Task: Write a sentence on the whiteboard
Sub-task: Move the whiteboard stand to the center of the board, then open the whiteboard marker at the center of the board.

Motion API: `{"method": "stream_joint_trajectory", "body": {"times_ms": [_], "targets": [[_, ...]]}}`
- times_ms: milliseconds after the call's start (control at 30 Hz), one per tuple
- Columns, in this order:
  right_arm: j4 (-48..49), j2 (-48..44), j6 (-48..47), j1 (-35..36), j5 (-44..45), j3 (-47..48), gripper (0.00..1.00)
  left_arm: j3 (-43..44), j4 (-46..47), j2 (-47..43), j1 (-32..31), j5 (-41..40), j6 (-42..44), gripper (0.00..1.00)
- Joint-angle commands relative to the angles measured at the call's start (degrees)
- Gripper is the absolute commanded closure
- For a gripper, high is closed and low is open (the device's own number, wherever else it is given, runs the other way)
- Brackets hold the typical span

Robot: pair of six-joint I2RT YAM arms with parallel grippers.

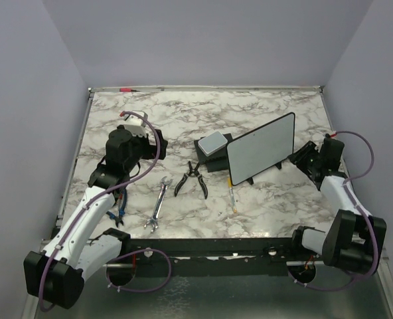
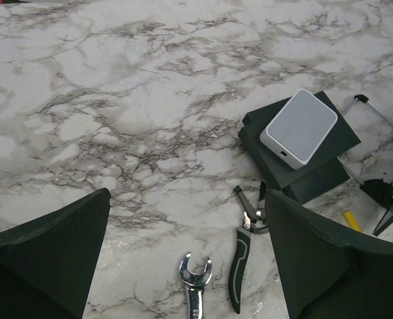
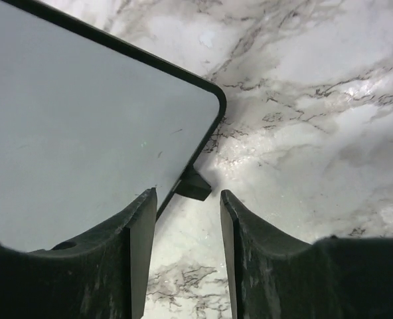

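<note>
**Kid:** Where is the whiteboard [image 1: 261, 149]?

**Me:** It stands on the table [image 1: 150, 113], over on my right side. A black block with a grey pad [image 1: 213, 147] sits just beside its left end.

**Kid:** Why does it stand up?

**Me:** Little black feet [image 3: 195, 186] prop it up on its long edge. I think that makes the white face easy to reach.

**Kid:** Which way does it go?

**Me:** Its long side runs from near-left to far-right. The face looks toward my right arm.

**Kid:** Are you holding anything?

**Me:** No. My right gripper [image 3: 186, 196] is close to the board's bottom corner, its jaws partly apart and empty. My left gripper [image 2: 188, 196] is far off on the left, jaws wide and empty.

**Kid:** Is the sentence there?

**Me:** I can't see any words.
</note>
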Motion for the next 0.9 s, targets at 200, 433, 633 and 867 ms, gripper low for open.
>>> {"method": "stream_joint_trajectory", "body": {"times_ms": [200,433,633,867], "targets": [[-14.44,-13.63,-2.6,5.62,-2.6,-0.48,0.5,-0.76,3.38,0.1,-2.69,12.25,1.77,0.01],[-16.04,-14.61,4.67,27.23,5.65,-1.15,0.55,2.64,3.18,0.5,-2.7,9.24,0.47,0.01],[-19.76,-8.08,11.2,47.7,18.09,2.5,0.65,-1.46,1.84,-0.99,-2.71,2.84,2.67,0.01],[-24.54,1.47,18.75,64.53,29.1,5.59,0.66,-1.81,1.51,-0.8,-2.78,2.31,2.6,0.01]]}}
